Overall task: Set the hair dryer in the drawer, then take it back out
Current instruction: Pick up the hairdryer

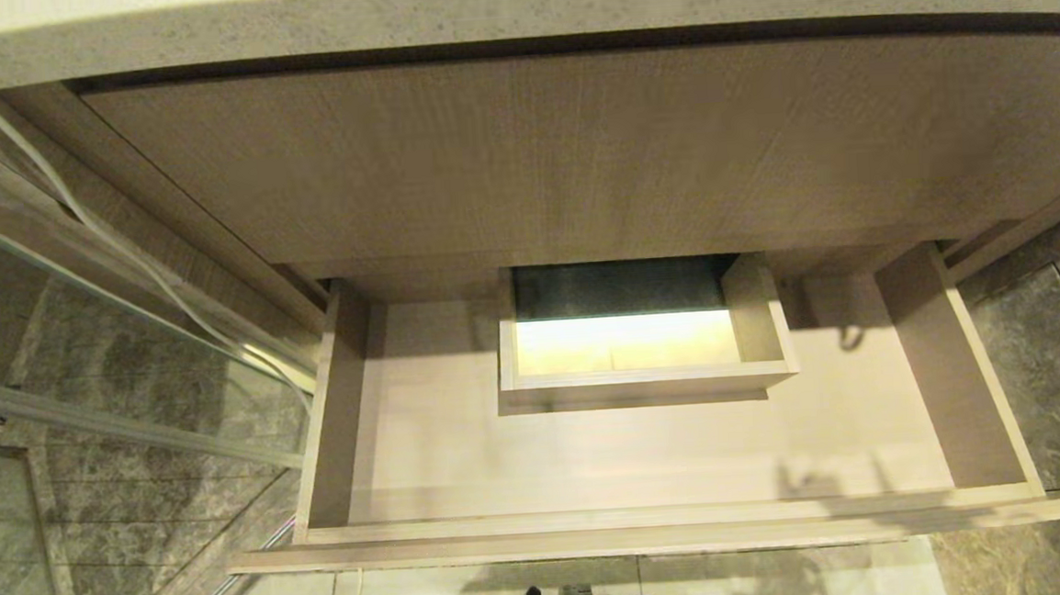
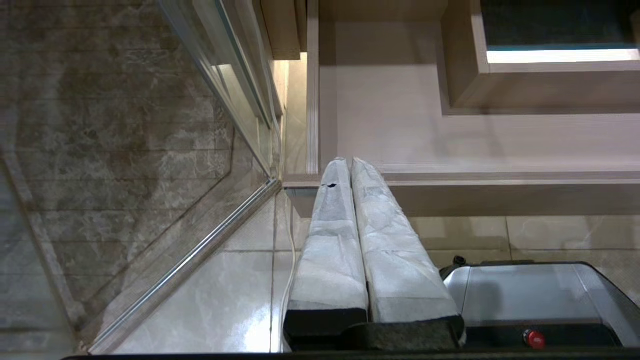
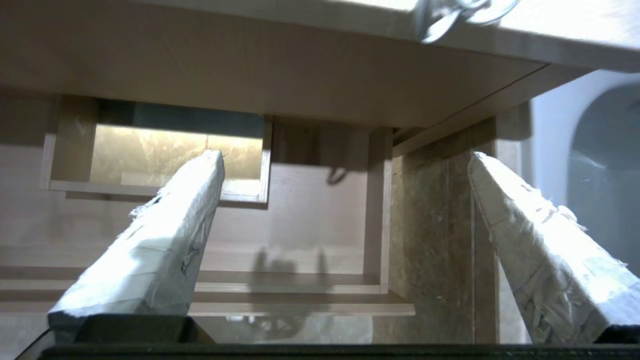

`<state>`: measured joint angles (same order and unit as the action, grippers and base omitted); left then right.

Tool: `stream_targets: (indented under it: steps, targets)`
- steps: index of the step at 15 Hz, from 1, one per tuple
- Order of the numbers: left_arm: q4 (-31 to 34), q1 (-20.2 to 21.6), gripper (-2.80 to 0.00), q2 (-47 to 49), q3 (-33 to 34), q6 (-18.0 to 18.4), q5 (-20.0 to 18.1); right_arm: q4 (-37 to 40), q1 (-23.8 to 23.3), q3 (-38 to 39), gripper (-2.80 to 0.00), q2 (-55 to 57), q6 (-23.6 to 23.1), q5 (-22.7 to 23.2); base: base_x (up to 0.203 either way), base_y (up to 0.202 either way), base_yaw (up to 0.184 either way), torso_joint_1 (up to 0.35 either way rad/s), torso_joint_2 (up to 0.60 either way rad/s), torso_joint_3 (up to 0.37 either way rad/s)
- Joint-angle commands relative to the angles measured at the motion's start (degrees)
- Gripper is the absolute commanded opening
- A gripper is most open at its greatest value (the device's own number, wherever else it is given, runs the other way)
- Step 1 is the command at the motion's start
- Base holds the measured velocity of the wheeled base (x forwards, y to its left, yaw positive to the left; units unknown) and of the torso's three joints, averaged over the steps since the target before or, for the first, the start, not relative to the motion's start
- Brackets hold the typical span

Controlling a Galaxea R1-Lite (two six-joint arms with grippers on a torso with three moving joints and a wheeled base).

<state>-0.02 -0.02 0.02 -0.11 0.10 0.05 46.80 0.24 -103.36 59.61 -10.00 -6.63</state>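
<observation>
Hanging at the drawer's left front corner, the left gripper [image 2: 350, 162] has its two padded jaws pressed together, holding nothing. One drawer [image 1: 958, 382] stands pulled out under the grey table [image 1: 513, 18] — its floor bare, one boxed cut-out [image 1: 646, 384] at mid-back. The hair dryer shows in none of the views. Right of centre, the right gripper [image 3: 345, 160] hangs with its two jaws spread wide — nothing between them.

The drawer [image 1: 650, 456] stands pulled open below the taller wood-grain panel [image 1: 576, 147]. It is light wood-grain and shallow. A boxed cut-out [image 1: 643, 346] sits mid-back.
</observation>
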Motion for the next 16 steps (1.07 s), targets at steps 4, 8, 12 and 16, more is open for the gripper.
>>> stream_targets:
  steps: [4,8,12,16]
  targets:
    - [0.0,-0.1,-2.8,0.0,0.0,0.0,0.0,0.2,0.2,-0.1,0.0,0.2,-0.9,0.0,0.0,0.0,0.0,0.068,-0.1,-0.048]
    - [0.0,0.0,-2.8,0.0,0.0,0.0,0.0,0.6,0.0,0.5,0.0,-0.1,-0.8,0.0,0.0,0.0,0.0,0.0,0.0,0.0]
    - [0.0,-0.1,-2.8,0.0,0.1,0.0,0.0,0.4,0.0,-0.3,0.0,-0.1,-0.9,-0.1,0.0,0.0,0.0,0.0,0.0,0.0]
    - [0.0,0.0,-2.8,0.0,0.1,0.0,0.0,0.9,0.0,-1.7,0.0,0.1,-0.9,-0.2,0.0,0.0,0.0,0.208,0.0,0.206]
